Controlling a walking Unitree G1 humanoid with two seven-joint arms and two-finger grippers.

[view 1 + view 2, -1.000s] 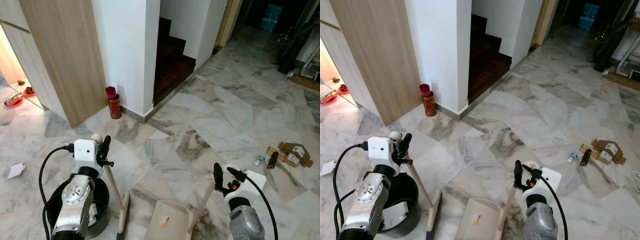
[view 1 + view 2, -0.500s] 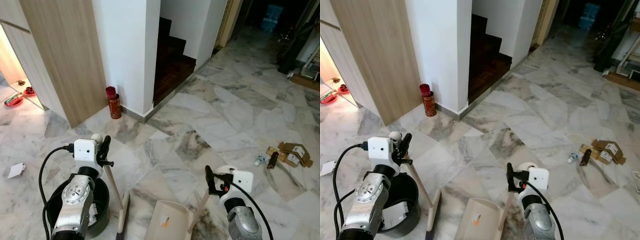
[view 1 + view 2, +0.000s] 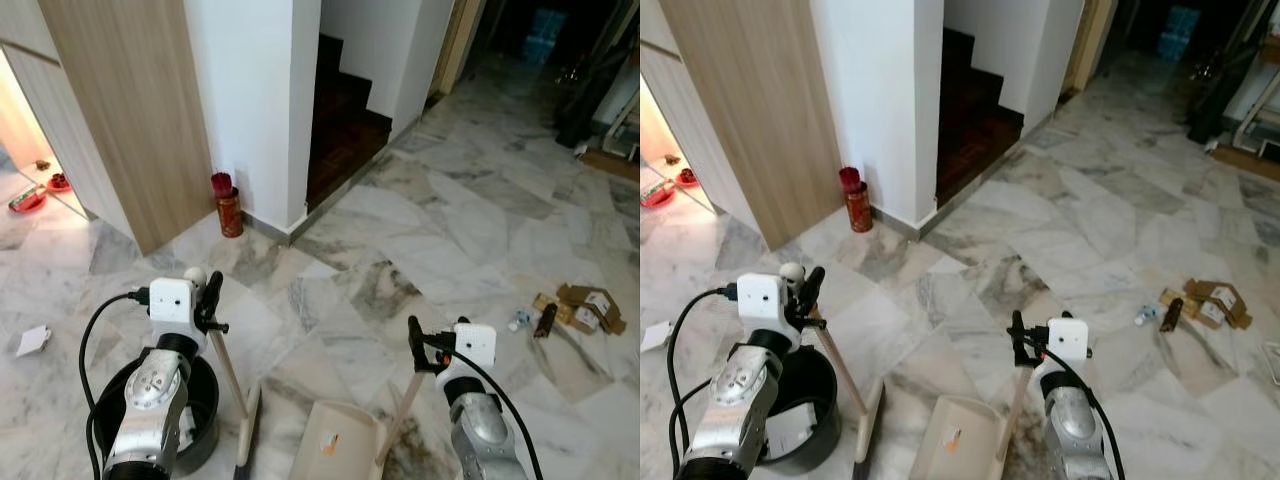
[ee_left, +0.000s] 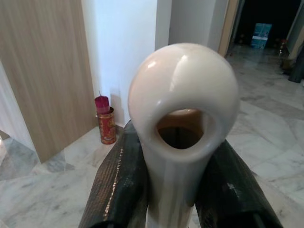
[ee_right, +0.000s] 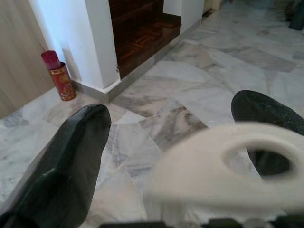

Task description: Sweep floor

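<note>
My left gripper [image 3: 209, 300] is shut on the top of the broom handle [image 4: 183, 80], a white rounded end with a hanging hole. The broom [image 3: 232, 385] slants down to its head on the marble floor. A beige dustpan [image 3: 335, 440] stands on the floor in front of me, its pale handle [image 3: 400, 408] rising to the right. My right gripper [image 3: 426, 345] is open at the top of that handle; in the right wrist view the handle's looped end [image 5: 209, 161] lies between the two spread fingers [image 5: 71, 156]. Whether the fingers touch the handle is unclear.
A black bucket [image 3: 203, 400] sits under my left arm. Cardboard scraps [image 3: 582, 305] and a small bottle [image 3: 517, 320] lie at the right, a paper scrap [image 3: 33, 340] at the left. A red tin [image 3: 230, 210] stands by the white pillar; dark stairs [image 3: 345, 120] rise behind.
My right gripper has swung left and forward and turned, coming over the top of the dustpan handle. The left arm and broom have stayed put.
</note>
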